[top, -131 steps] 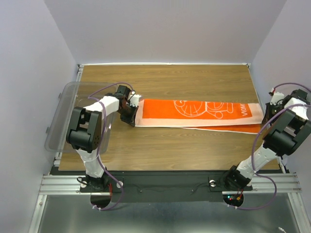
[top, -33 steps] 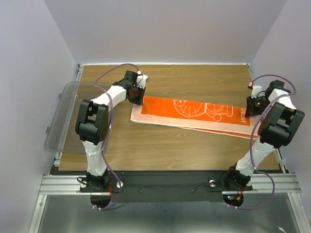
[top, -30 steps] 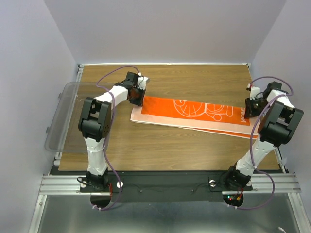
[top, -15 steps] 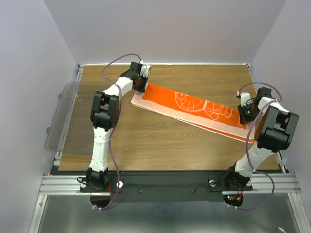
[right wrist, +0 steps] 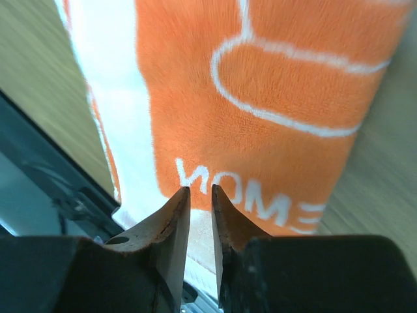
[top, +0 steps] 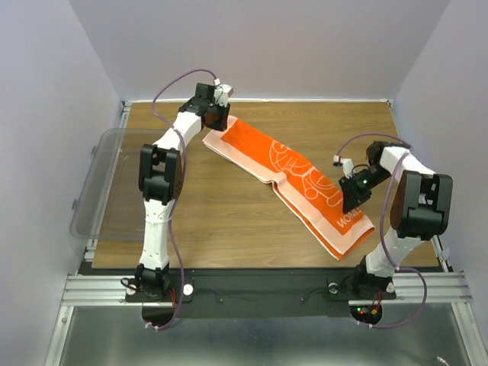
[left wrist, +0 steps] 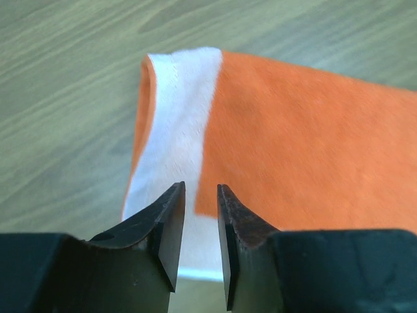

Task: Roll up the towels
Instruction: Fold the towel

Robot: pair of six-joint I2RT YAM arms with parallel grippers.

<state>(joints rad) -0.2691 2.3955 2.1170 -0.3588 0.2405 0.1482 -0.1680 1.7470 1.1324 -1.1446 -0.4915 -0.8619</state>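
Observation:
The orange towel lies folded lengthwise and slanted across the table, from the far left down to the near right, printed side up. A kink sits near its middle. My left gripper hovers at the towel's far end. In the left wrist view its jaws stand a little apart, empty, above the white border of the towel. My right gripper is over the near end. In the right wrist view the right gripper keeps a narrow gap above the lettering on the towel. I cannot tell whether its tips touch the cloth.
A clear plastic tub sits at the table's left edge, overhanging it. The towel's near end lies close to the dark front rail. Purple walls close in the left, right and far sides.
The towel's right end has swung toward the near edge along with my right gripper. The left gripper stayed at the far end and its jaws have widened off the cloth.

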